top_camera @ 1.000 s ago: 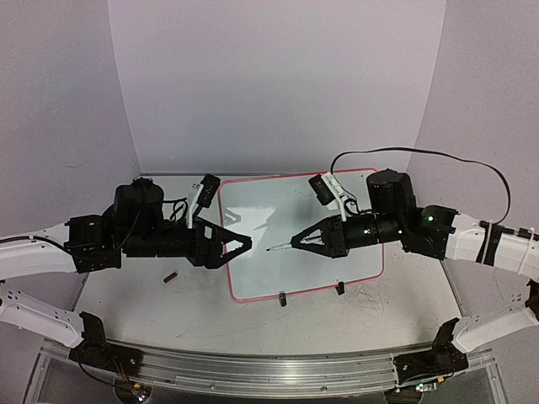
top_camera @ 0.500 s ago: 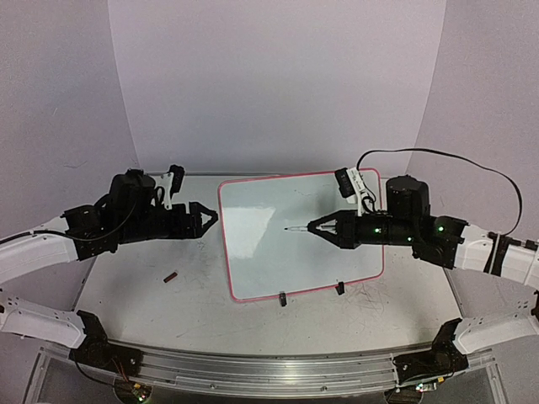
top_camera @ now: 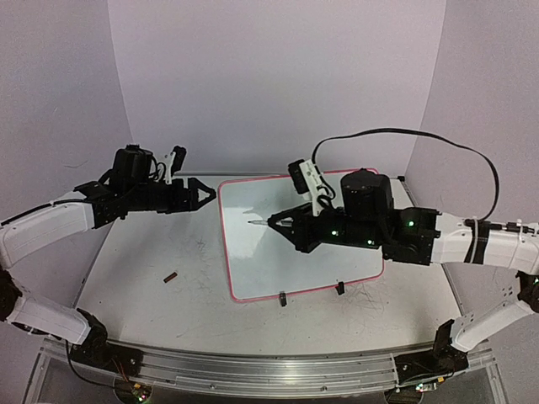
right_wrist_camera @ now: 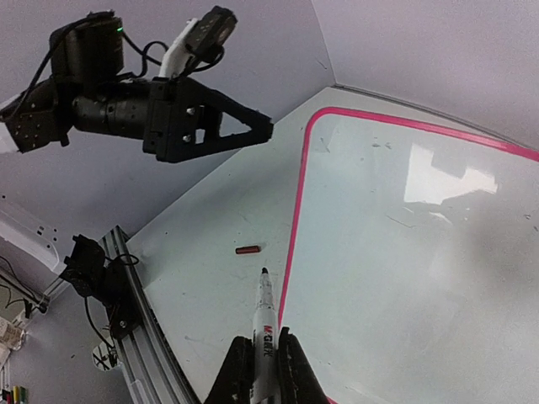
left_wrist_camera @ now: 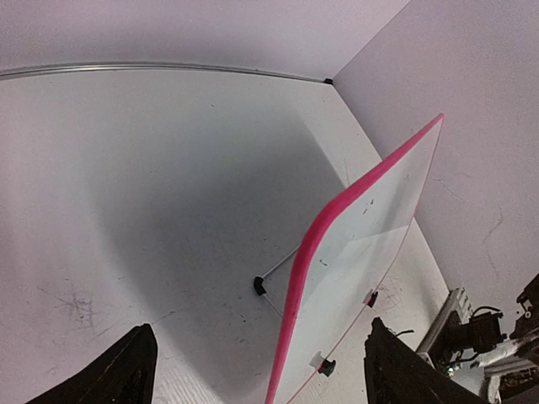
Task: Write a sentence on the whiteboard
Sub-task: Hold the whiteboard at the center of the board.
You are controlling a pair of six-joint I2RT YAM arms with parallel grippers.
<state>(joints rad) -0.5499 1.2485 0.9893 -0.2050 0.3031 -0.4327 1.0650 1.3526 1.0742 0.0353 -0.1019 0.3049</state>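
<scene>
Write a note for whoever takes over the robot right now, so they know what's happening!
Left gripper: open, empty, hovering beside the far left corner of the whiteboard.
Right gripper: shut on a marker, tip aimed over the board's left side; contact unclear.
Whiteboard: propped up at a slant on the table.
Done: marker uncapped and gripped; no words visible on the board.
Left: all the writing.
</scene>
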